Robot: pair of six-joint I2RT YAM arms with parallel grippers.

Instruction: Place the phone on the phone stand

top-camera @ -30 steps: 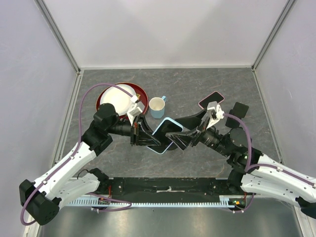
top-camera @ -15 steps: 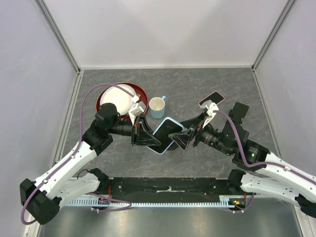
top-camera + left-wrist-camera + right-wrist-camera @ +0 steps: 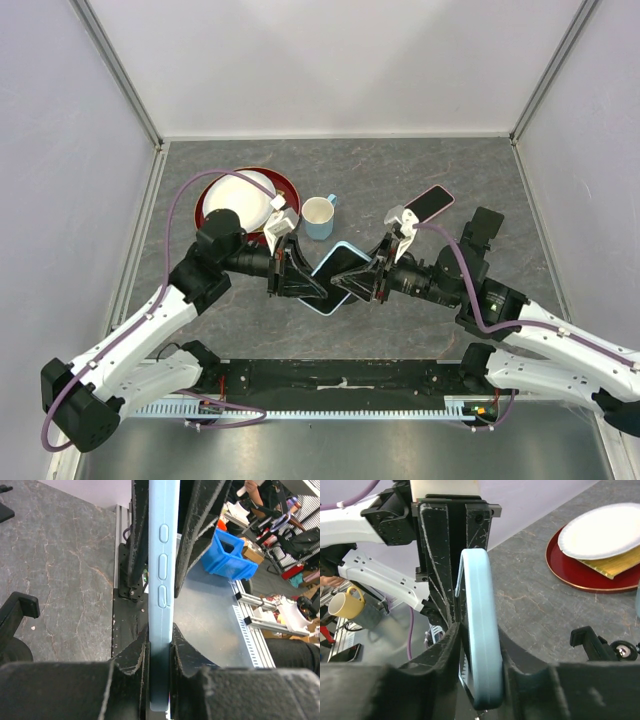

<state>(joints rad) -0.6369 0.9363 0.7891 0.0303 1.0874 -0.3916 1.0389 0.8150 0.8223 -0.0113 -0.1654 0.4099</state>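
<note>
Grey marbled table [image 3: 400,170]. My left gripper [image 3: 160,642] is clamped across the blue-cased phone [image 3: 338,272], holding it up over the table's middle so its free end reaches across. My right gripper [image 3: 479,640] straddles that end, jaws close to both faces; whether they bite yet I cannot tell. The black phone stand [image 3: 487,222] sits near the right edge, my right arm's side, hence this handover, I judge.
</note>
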